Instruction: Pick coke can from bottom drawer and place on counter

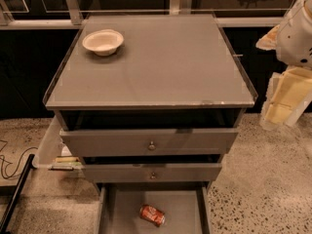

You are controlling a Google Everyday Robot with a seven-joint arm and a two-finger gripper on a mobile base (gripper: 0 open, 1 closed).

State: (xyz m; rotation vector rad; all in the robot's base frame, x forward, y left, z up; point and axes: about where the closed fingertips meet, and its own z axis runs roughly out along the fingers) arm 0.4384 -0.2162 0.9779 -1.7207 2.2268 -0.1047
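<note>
The coke can [152, 215] lies on its side on the floor of the bottom drawer [122, 213], which is pulled open at the bottom of the view. The counter [161, 62] is the grey cabinet top above, with a thin clear rim. My gripper [282, 106] hangs at the right edge of the view, beside the cabinet's right side, at about counter-edge level. It is well above and to the right of the can and holds nothing that I can see.
A white bowl [103, 41] sits at the counter's back left. Two upper drawers with round knobs [151, 145] are slightly out. A clear bin [53, 152] and cables [12, 167] lie left of the cabinet. Speckled floor [263, 179] lies to the right.
</note>
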